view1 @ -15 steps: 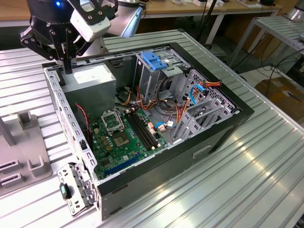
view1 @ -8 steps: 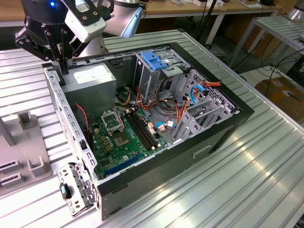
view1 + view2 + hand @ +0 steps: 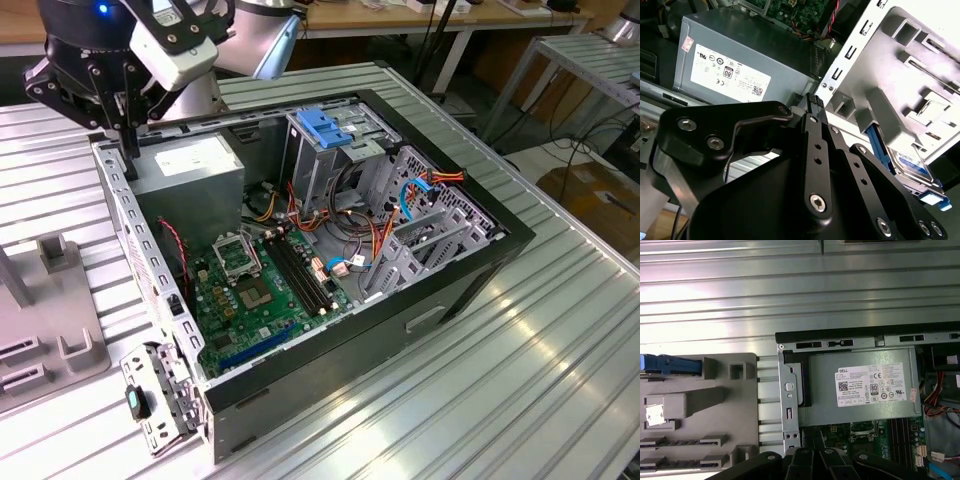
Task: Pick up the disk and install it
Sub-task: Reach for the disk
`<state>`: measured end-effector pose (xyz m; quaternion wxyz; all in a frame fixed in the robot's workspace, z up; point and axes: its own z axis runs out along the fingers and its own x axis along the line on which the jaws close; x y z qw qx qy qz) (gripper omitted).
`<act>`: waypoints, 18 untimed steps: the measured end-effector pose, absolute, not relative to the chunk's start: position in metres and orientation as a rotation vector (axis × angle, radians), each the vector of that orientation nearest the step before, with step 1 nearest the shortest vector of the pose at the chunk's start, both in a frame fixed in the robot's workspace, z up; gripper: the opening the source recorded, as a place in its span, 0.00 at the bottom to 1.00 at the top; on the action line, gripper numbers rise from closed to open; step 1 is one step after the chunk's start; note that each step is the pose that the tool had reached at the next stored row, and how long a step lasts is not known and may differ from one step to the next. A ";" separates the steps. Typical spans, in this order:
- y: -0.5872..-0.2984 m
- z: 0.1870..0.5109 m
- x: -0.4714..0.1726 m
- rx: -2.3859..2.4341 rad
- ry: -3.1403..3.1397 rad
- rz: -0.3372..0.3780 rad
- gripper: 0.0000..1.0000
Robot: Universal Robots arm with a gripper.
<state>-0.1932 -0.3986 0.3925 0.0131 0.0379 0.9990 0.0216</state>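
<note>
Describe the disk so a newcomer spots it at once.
Beside the open computer case sits a grey slotted holder. The disk stands in one slot, in the second wrist view. Its blue frame and blue-banded white label stand out against the holder's grey blocks.

You're looking at a ribbed metal worktop (image 3: pixel 500 380); behind it stand wooden benches (image 3: pixel 380 18) with dangling cables (image 3: pixel 437 45), and a cardboard box (image 3: pixel 598 195) on the floor (image 3: pixel 535 155).
</note>
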 end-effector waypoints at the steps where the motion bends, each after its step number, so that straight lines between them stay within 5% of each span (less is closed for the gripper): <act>1: -0.399 0.393 -0.194 0.118 3.112 0.067 0.11; 18: -0.399 0.392 -0.198 0.118 3.112 0.067 0.11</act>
